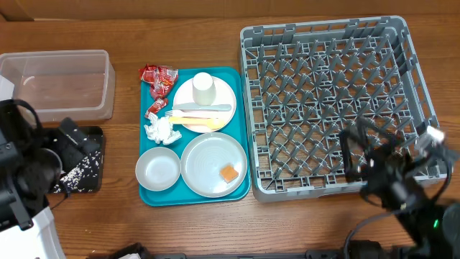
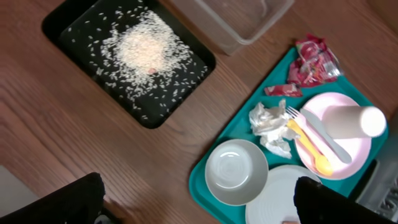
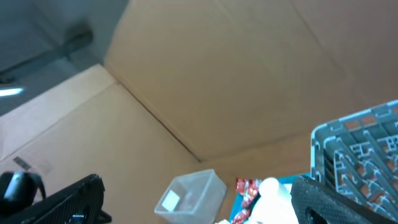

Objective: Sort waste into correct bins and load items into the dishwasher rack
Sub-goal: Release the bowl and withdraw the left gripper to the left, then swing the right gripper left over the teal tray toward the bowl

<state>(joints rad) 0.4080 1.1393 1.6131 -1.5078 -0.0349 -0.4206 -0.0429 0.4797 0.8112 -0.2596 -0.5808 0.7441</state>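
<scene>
On the teal tray lie red wrappers, a crumpled napkin, a small grey bowl and a grey plate bearing an orange cube. A pinkish plate carries a white cup and cutlery. Rice lies spread in the black tray. My left gripper hangs open and holds nothing, over the black tray of rice. My right gripper stands open over the front of the dishwasher rack, which holds nothing.
The clear tub stands at the back left, behind the black tray. The teal tray sits between the bins and the rack. The right wrist view looks up at cardboard walls, with the tub and the rack's corner low in frame.
</scene>
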